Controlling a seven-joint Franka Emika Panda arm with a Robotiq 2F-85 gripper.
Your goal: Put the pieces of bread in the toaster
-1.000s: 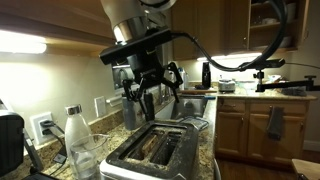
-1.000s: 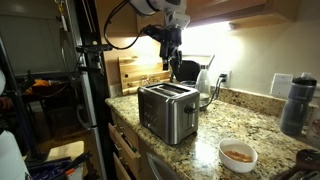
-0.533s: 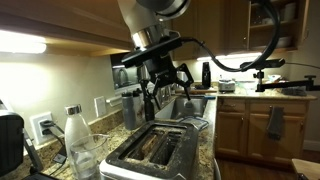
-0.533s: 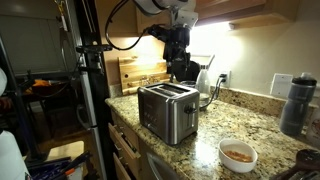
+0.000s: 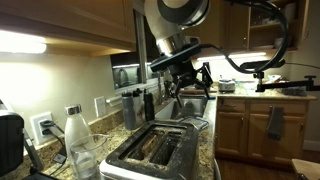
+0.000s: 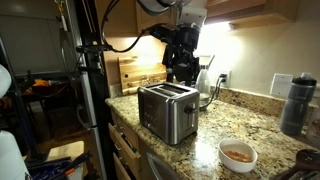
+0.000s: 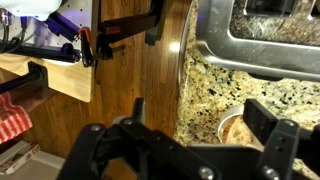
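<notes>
Bread looks to be down inside the slots of the toaster, showing tan-brown between the dark edges, though it is too dim to tell how many slices. The toaster stands on the tabletop near its edge, slots facing up so slices can drop in from above. The gripper hangs above and beyond it, spread wide and empty, though bread is still left in the white bowl to carry.
</notes>
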